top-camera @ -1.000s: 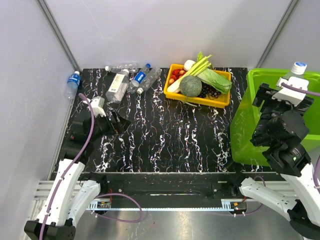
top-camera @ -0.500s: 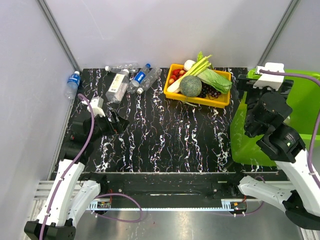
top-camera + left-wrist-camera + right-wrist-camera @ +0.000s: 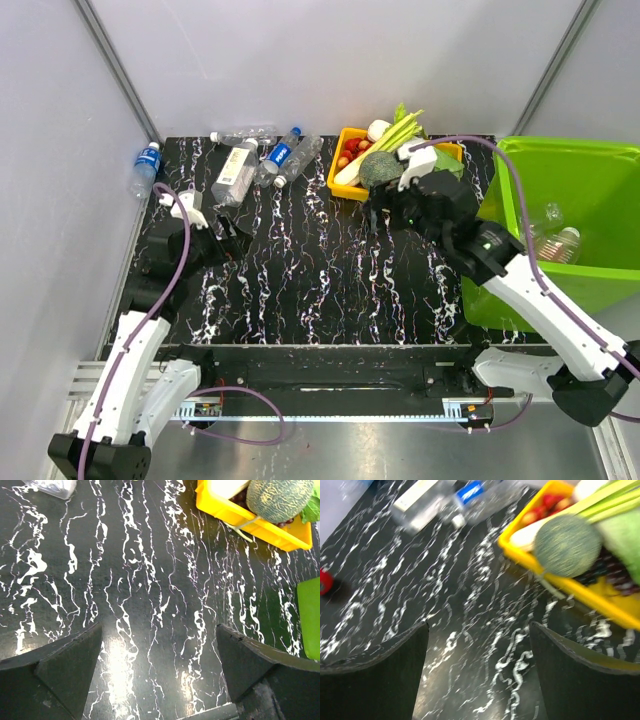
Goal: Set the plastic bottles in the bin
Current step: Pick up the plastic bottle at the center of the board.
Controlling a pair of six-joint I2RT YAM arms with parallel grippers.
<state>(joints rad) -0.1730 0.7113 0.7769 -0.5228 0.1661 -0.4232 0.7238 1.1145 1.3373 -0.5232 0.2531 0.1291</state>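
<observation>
Right gripper (image 3: 479, 630) jaws apart, empty, above the table (image 3: 330, 270) by the yellow tray (image 3: 226, 511) — plastic bottles (image 3: 262, 158) lie bunched at the far left, two already in the bin (image 3: 570, 148); I'd reach past the tray and pinch the nearest across its middle; left gripper (image 3: 159, 630) wide open, empty too.

We are looking into a robotics lab's test cell: grey panel walls (image 3: 350, 60) (plain, matte) on aluminium struts (image 3: 119, 70) enclose a black marbled table (image 3: 320, 290) edged by a metal mounting rail (image 3: 330, 409).
</observation>
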